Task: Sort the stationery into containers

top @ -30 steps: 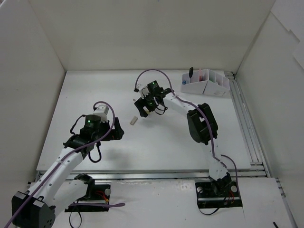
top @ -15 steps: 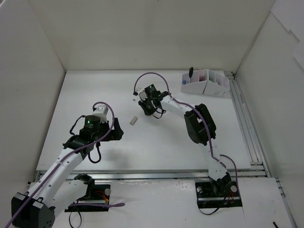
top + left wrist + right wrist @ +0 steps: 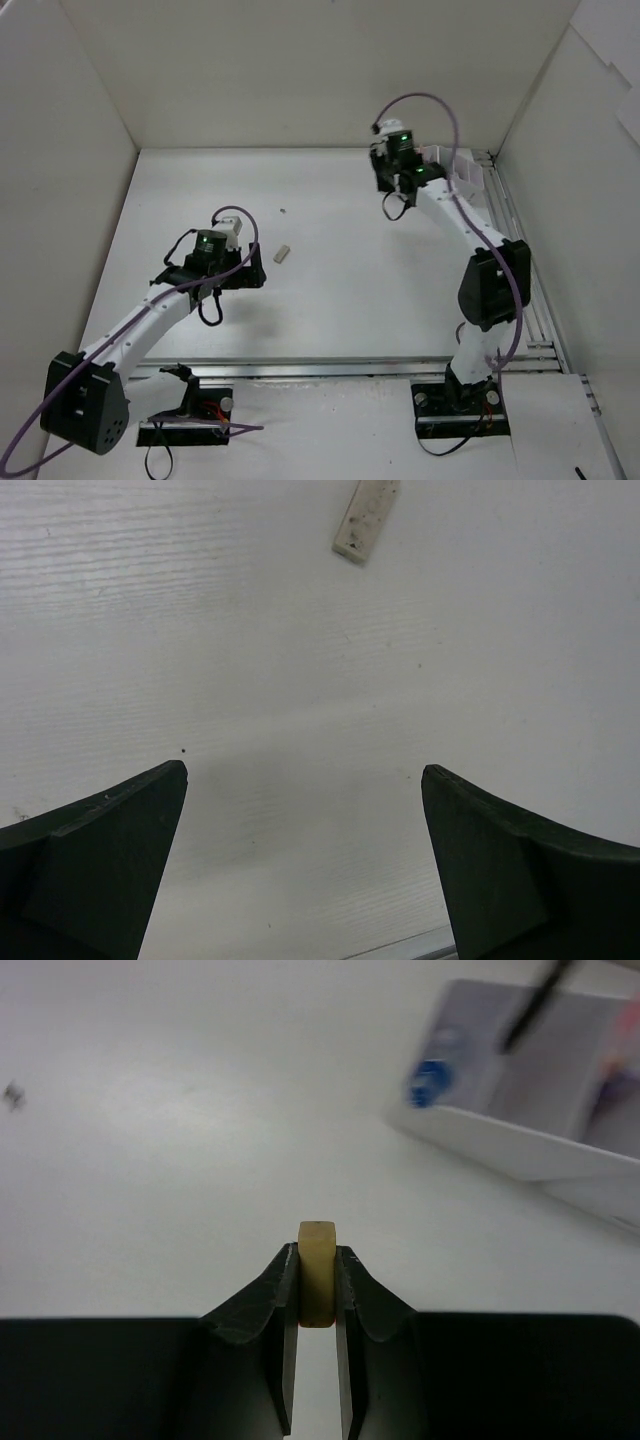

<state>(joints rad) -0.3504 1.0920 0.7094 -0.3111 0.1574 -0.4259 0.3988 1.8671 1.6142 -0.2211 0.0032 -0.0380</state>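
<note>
My right gripper (image 3: 317,1255) is shut on a small beige eraser (image 3: 317,1272), held upright between the fingertips above the table. The white organiser (image 3: 540,1110) lies ahead to its right, with a blue-tipped item (image 3: 428,1082) and a thin black piece (image 3: 530,1005) in it. From above, the right arm covers the left part of the organiser (image 3: 466,176). A white eraser (image 3: 281,254) lies flat mid-table. My left gripper (image 3: 250,272) hangs open just left of it; in the left wrist view that eraser (image 3: 366,518) is ahead of the open jaws (image 3: 305,775).
A tiny dark speck (image 3: 283,211) lies on the table beyond the white eraser, also seen at the left edge of the right wrist view as a speck (image 3: 12,1093). White walls enclose the table on three sides. A metal rail (image 3: 520,250) runs along the right edge.
The right gripper closed on the beige eraser mid-table, then swung with it to the back right by the organiser. The left arm reached slightly further right towards the white eraser.
</note>
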